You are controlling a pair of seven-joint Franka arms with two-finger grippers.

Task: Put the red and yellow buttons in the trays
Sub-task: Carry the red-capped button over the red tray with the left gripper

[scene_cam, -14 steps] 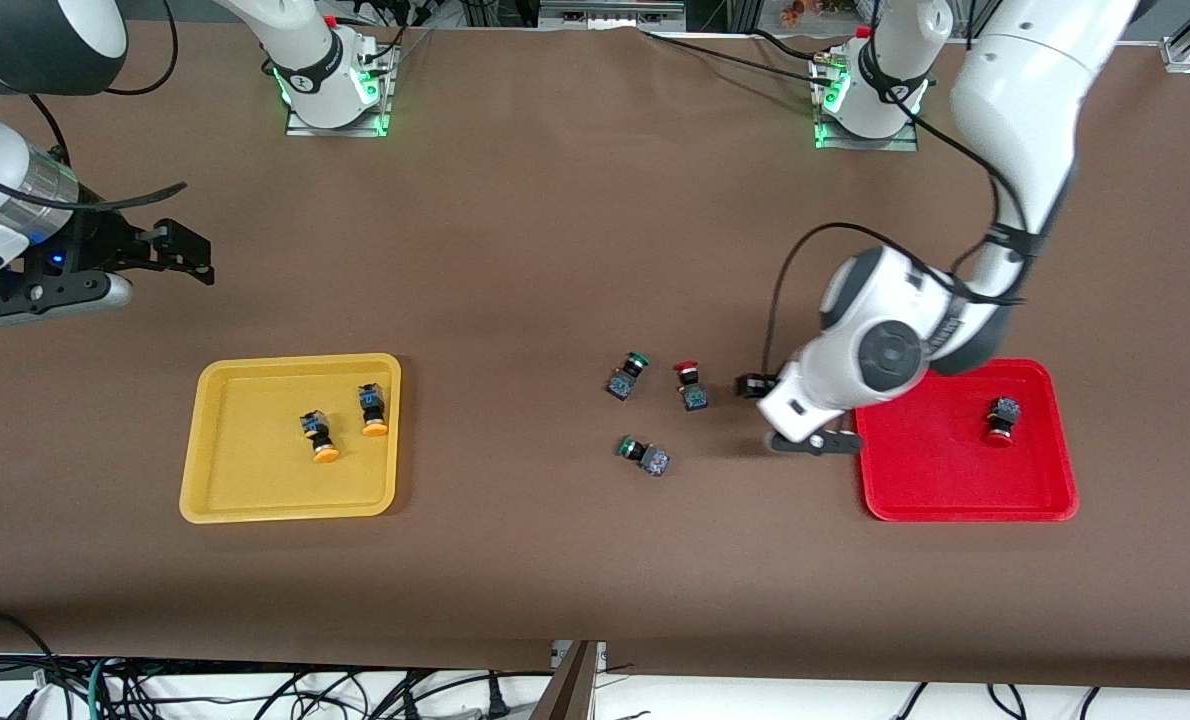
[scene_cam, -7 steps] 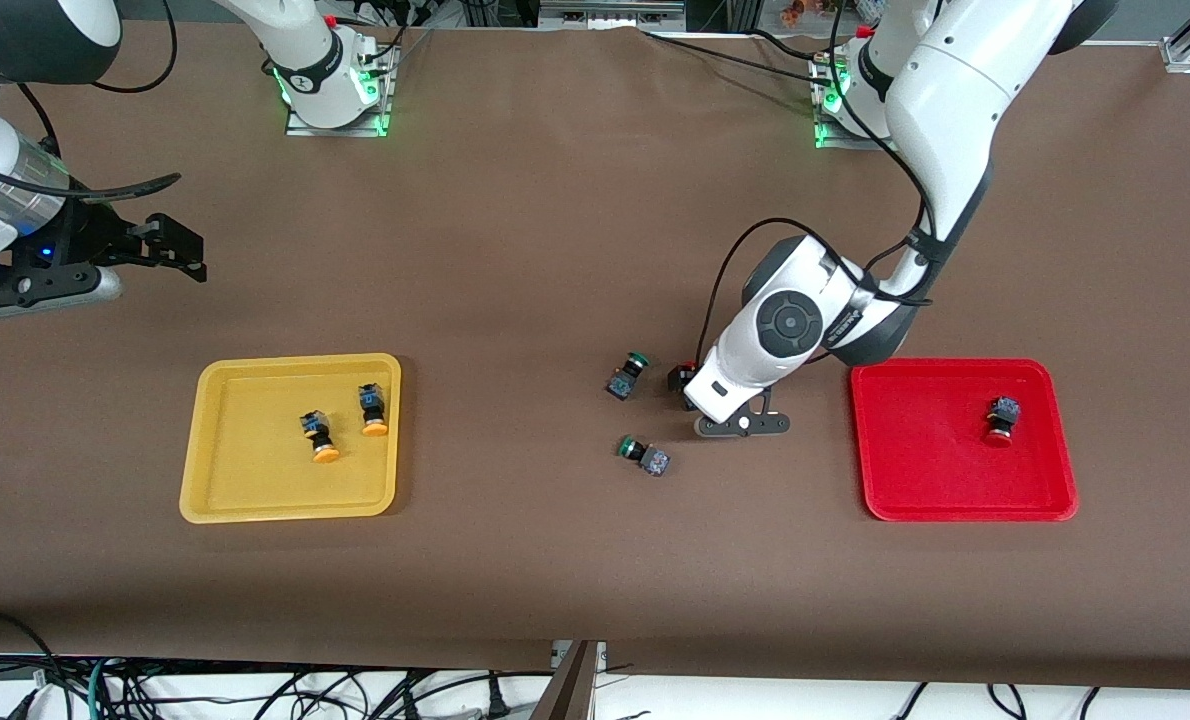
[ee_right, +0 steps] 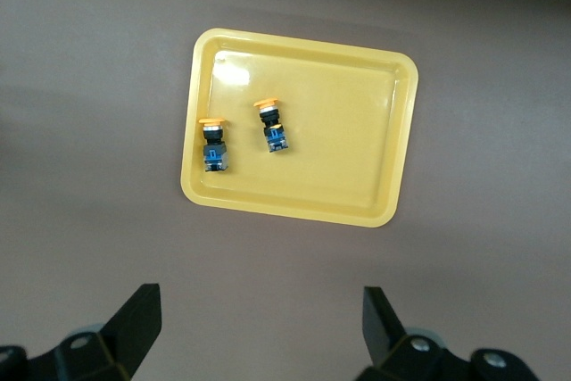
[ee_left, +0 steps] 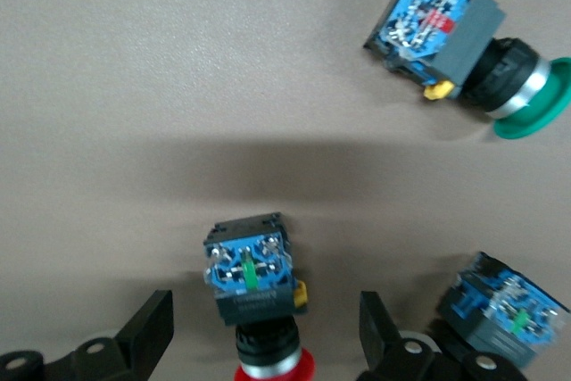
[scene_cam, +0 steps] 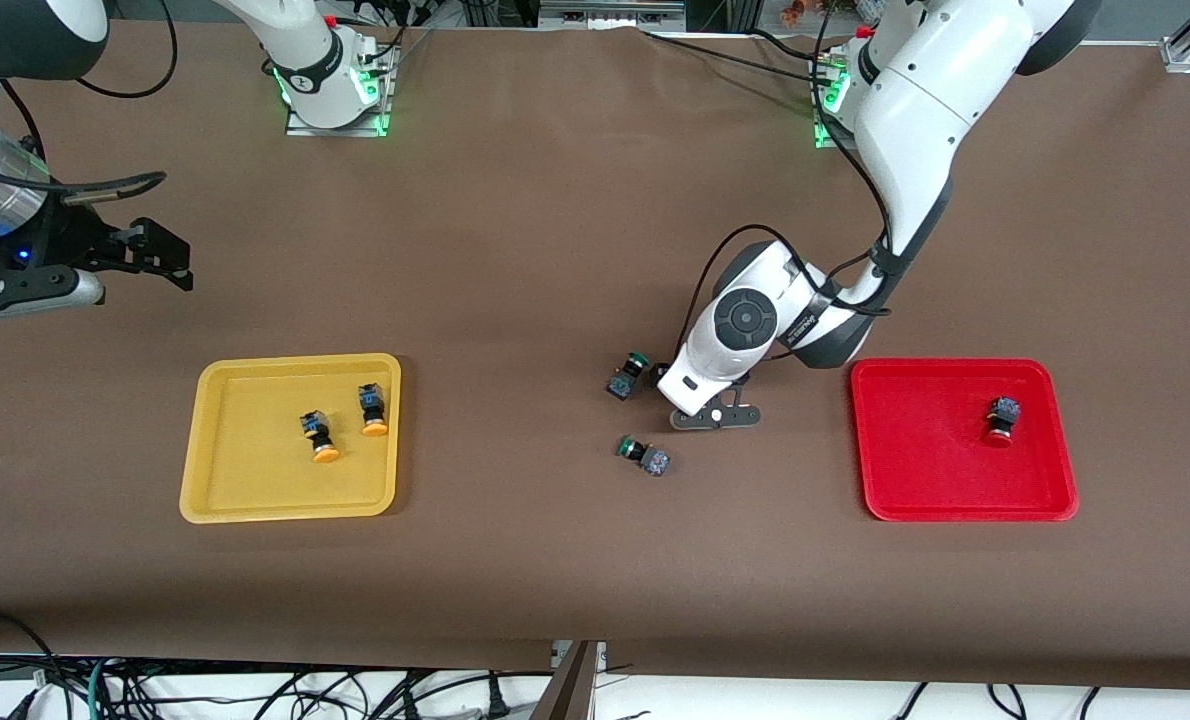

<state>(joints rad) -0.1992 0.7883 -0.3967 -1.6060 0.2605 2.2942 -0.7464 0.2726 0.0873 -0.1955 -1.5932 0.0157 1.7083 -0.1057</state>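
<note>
My left gripper (scene_cam: 677, 385) is open and low over the table's middle; in the left wrist view (ee_left: 265, 336) its fingers (ee_left: 147, 335) stand on either side of a red button (ee_left: 254, 292) without touching it. The arm hides this button in the front view. A second red button (scene_cam: 1000, 420) lies in the red tray (scene_cam: 955, 490). Two yellow buttons (scene_cam: 319, 436) (scene_cam: 373, 409) lie in the yellow tray (scene_cam: 255, 480), also in the right wrist view (ee_right: 357, 131). My right gripper (scene_cam: 175, 262) (ee_right: 259, 332) is open and empty, over bare table.
Two green-capped switches lie close to the left gripper: one (scene_cam: 628, 374) (ee_left: 464, 51) beside it toward the right arm's end, one (scene_cam: 645, 456) (ee_left: 504, 310) nearer the front camera. Brown table (scene_cam: 515, 250) all round.
My left gripper has moved from the red tray's edge toward the table's middle and now sits over the loose red button. My right gripper has drifted slightly toward its end of the table.
</note>
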